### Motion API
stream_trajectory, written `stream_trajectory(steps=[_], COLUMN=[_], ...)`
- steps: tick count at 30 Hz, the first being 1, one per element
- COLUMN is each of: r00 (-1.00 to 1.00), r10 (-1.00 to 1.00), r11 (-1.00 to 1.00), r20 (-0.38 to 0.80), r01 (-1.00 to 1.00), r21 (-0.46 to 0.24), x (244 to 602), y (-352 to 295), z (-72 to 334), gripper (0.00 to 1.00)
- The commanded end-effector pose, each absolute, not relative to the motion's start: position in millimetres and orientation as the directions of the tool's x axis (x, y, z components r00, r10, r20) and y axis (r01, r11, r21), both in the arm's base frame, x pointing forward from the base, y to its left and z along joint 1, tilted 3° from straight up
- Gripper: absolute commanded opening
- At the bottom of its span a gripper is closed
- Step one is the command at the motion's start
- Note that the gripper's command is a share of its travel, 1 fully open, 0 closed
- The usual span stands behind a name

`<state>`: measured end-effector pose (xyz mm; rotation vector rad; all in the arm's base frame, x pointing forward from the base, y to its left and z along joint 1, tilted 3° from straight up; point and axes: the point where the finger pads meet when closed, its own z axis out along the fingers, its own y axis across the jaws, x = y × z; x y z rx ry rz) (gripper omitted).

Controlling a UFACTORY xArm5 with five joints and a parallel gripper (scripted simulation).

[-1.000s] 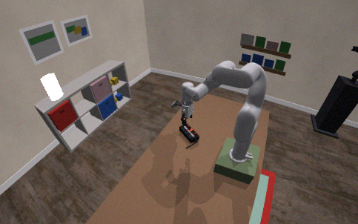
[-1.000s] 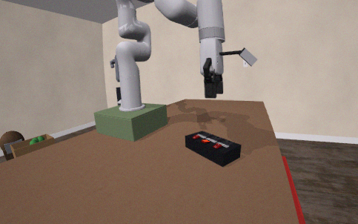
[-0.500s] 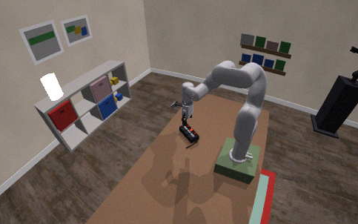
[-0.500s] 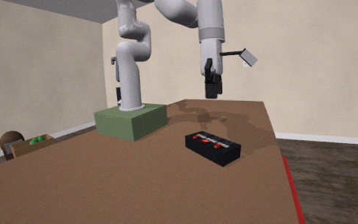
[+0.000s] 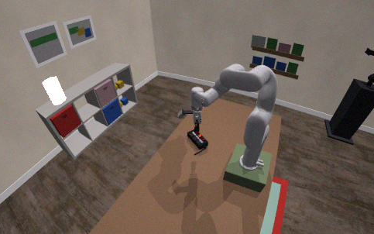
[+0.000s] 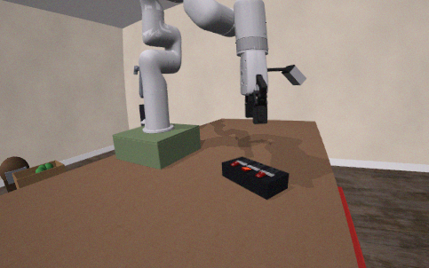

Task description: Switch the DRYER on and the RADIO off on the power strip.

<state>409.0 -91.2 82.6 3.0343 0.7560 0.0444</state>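
A black power strip [image 6: 255, 177] lies flat on the brown table, right way up, with three red rocker switches in a row on its top. It also shows in the top view [image 5: 197, 139], with a short cable stub at its near end. The middle switch [image 6: 245, 169] looks brighter than the other two. The labels are too small to read. My gripper [image 6: 258, 116] points straight down, open and empty, well above the table. In the top view the gripper [image 5: 197, 127] stands just over the strip's far end.
The arm's green base block [image 6: 157, 144] stands on the table left of the strip. The table's right edge has a red band [image 6: 348, 222]. A cardboard box [image 6: 35, 174] with green things sits off the table's left side. A shelf unit [image 5: 87, 106] stands by the left wall.
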Motion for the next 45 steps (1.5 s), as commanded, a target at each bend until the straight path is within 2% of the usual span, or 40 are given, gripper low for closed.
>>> stream_trajectory(steps=[1, 5, 6, 12, 20, 22, 23, 33, 37, 39, 41, 43, 44, 45], r00=[0.719, 0.651, 0.539, 0.302, -0.069, -0.069, -0.206, -0.616, -0.754, -0.754, -0.86, -0.862, -0.862, -0.862], r10=[0.694, 0.759, 0.842, 0.953, 0.998, 0.998, 0.978, 0.788, 0.656, 0.656, 0.509, 0.505, 0.505, 0.505], r11=[-0.72, -0.651, -0.54, -0.302, 0.069, 0.069, 0.207, 0.616, 0.755, 0.755, 0.861, 0.863, 0.863, 0.863], r20=[0.02, 0.016, 0.011, 0.001, -0.012, -0.012, -0.017, -0.029, -0.033, -0.033, -0.037, -0.038, -0.038, -0.038], r01=[0.694, 0.759, 0.841, 0.953, 0.997, 0.997, 0.978, 0.787, 0.656, 0.656, 0.509, 0.505, 0.505, 0.505], r21=[0.031, 0.033, 0.035, 0.035, 0.03, 0.03, 0.028, 0.018, 0.013, 0.013, 0.008, 0.007, 0.007, 0.007], x=[409, 408, 407, 404, 399, 399, 398, 395, 394, 394, 394, 394, 394, 394], y=[-100, -103, -105, -115, -127, -127, -128, -136, -137, -137, -137, -137, -137, -137], z=[75, 71, 69, 58, 44, 44, 43, 34, 33, 33, 33, 33, 33, 33], gripper=[1.0, 1.0, 1.0, 1.0, 1.0, 1.0, 1.0, 1.0, 1.0, 1.0, 1.0, 1.0, 0.0, 0.0])
